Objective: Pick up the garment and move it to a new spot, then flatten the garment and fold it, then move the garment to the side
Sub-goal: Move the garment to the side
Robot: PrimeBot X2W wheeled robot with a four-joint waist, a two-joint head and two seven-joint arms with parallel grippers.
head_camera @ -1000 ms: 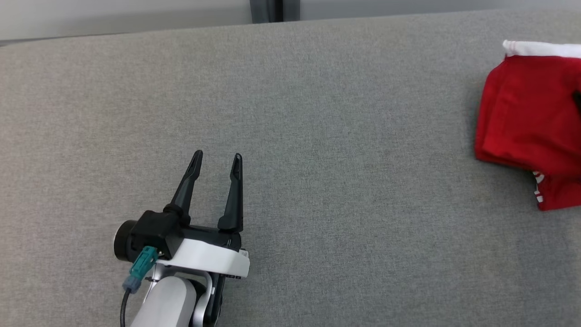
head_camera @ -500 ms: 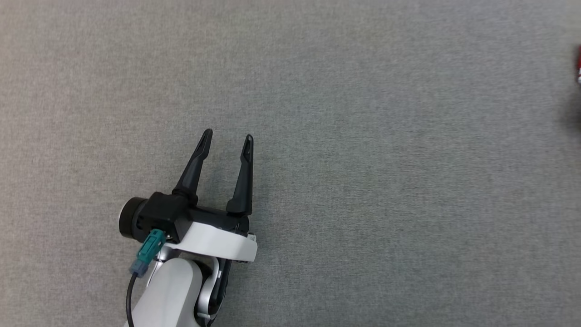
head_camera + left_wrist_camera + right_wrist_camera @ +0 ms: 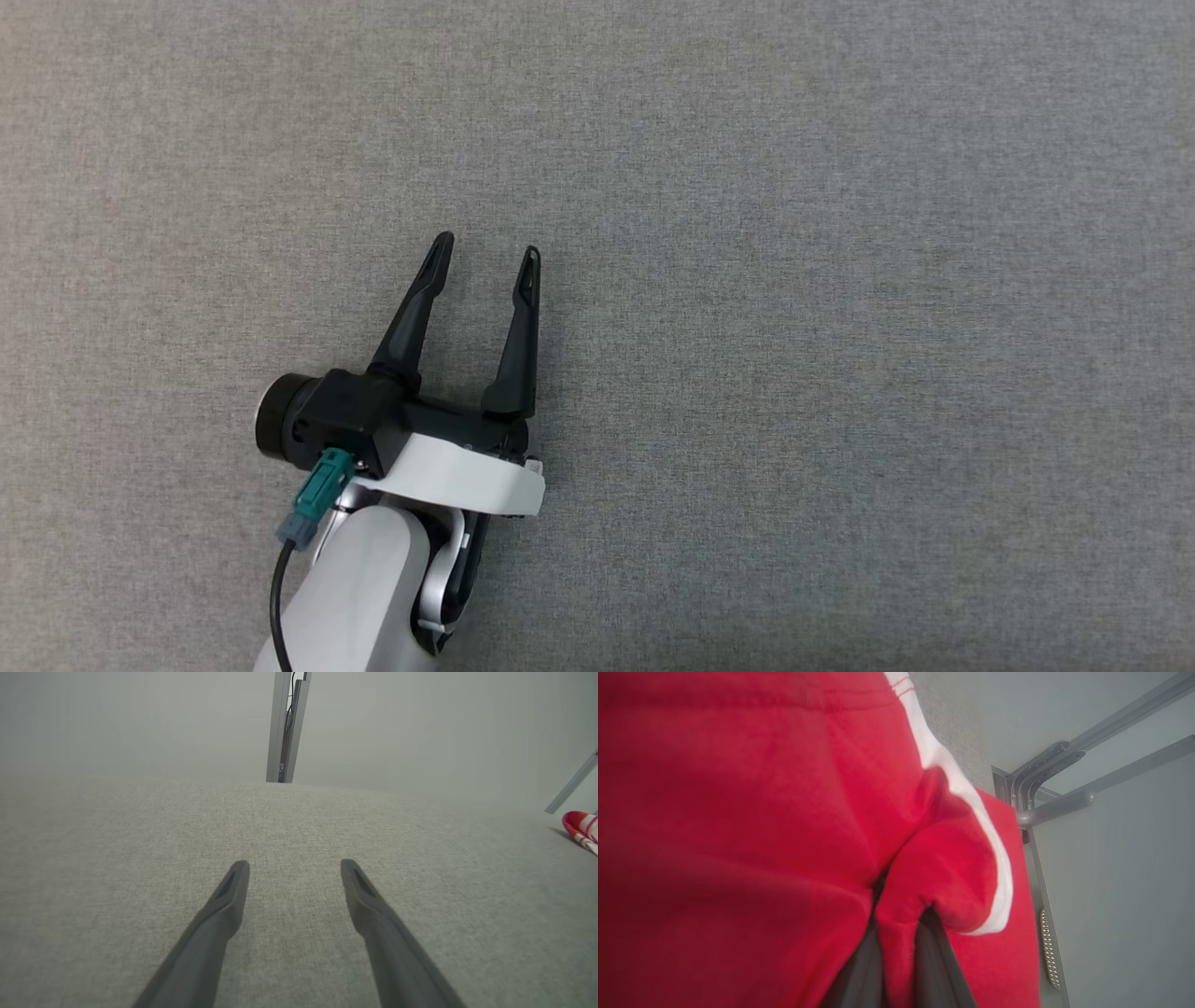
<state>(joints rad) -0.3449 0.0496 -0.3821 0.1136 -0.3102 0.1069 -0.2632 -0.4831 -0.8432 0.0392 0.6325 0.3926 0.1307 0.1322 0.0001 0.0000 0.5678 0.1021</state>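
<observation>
Red garment (image 3: 738, 812) with a white stripe (image 3: 962, 793) is crowding the right wrist view, and a fold of it is sitting pinched between the two dark fingers (image 3: 859, 970) of the right gripper (image 3: 901, 924), so that gripper is clenching on the cloth. In the left wrist view a small red and white bit of the garment (image 3: 581, 828) is showing at the far right edge, low over the grey fabric surface (image 3: 140, 835) and well apart from the left gripper (image 3: 294, 863); cannot tell whether it is touching the surface there. Left gripper (image 3: 487, 247) is hovering over the bare grey fabric surface (image 3: 840, 280) with jaws spread wide, gripping nothing, fingers pointing up the head view. A teal connector (image 3: 317, 490) is hanging off its wrist. A metal post (image 3: 285, 728) is standing beyond the surface's far edge, and a metal frame (image 3: 1064, 765) is showing just beside the garment
</observation>
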